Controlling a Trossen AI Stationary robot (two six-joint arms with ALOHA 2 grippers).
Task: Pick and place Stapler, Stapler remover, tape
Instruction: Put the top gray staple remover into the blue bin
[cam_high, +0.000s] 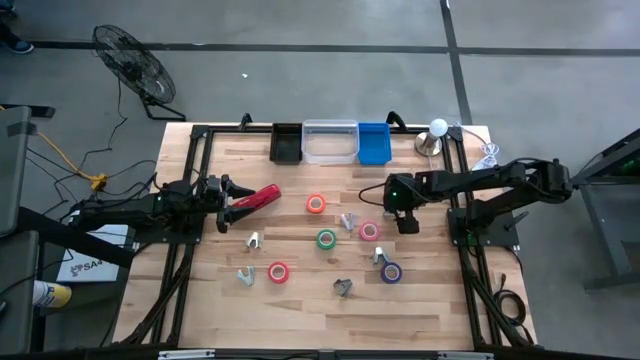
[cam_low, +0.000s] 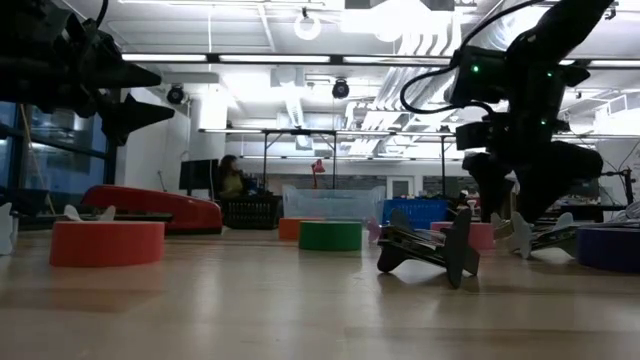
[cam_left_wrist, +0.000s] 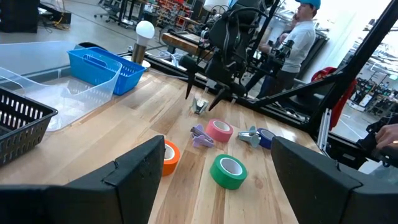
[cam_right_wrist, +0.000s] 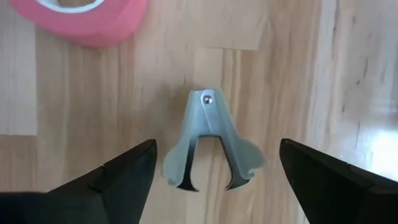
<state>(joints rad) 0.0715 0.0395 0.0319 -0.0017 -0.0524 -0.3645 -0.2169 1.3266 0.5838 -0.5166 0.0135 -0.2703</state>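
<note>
The red stapler (cam_high: 257, 197) lies flat on the table (cam_high: 300, 320) left of centre; in the low view the stapler (cam_low: 150, 208) is far left. My left gripper (cam_high: 232, 203) hangs open above its left end, raised clear (cam_low: 130, 95); the left wrist view (cam_left_wrist: 217, 162) does not show the stapler. My right gripper (cam_high: 404, 215) points down, open, over a pale grey staple remover (cam_right_wrist: 208, 146) that lies flat between its fingers (cam_right_wrist: 214, 155) without touching them. This remover (cam_left_wrist: 199, 106) also shows in the left wrist view. A pink tape roll (cam_right_wrist: 84, 15) lies beside it.
Orange (cam_high: 316, 204), green (cam_high: 326, 239), pink (cam_high: 369, 231), red (cam_high: 278, 272) and blue (cam_high: 391, 271) tape rolls and several staple removers (cam_high: 253, 240) are scattered mid-table. Black (cam_high: 286, 142), clear (cam_high: 329, 142) and blue (cam_high: 374, 143) bins line the far edge. People stand beyond the table (cam_left_wrist: 301, 37).
</note>
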